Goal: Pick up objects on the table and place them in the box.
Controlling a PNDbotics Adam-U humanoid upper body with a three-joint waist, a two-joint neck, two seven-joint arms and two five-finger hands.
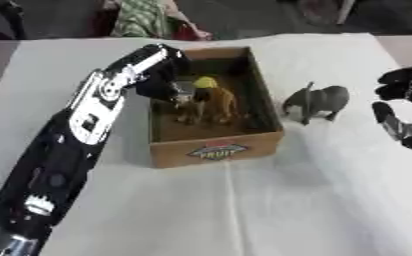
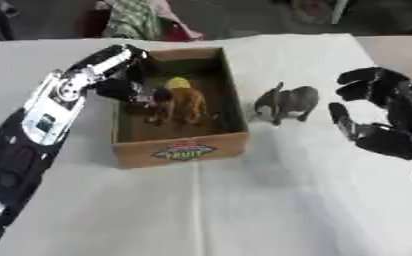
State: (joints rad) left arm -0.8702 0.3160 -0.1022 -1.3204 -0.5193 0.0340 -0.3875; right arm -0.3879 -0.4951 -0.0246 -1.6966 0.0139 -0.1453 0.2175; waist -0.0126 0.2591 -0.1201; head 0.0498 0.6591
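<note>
Your left hand's in the box, grey elephant's still out on the counter.

The white counter (image 1: 244,210) carries the cardboard box (image 1: 216,151), sitting a bit left of centre with a printed label on its near wall. Your left hand (image 2: 126,90) reaches over the box's left wall, fingers curled down by the brown toy animal (image 1: 211,102) standing inside; can't tell if they're actually gripping it. Your right hand (image 2: 380,117) hovers at the right edge, fingers spread wide, holding nothing. The grey elephant (image 2: 286,102) stands just right of the box. A small yellow thing (image 1: 206,82) sits behind the brown animal.
</note>
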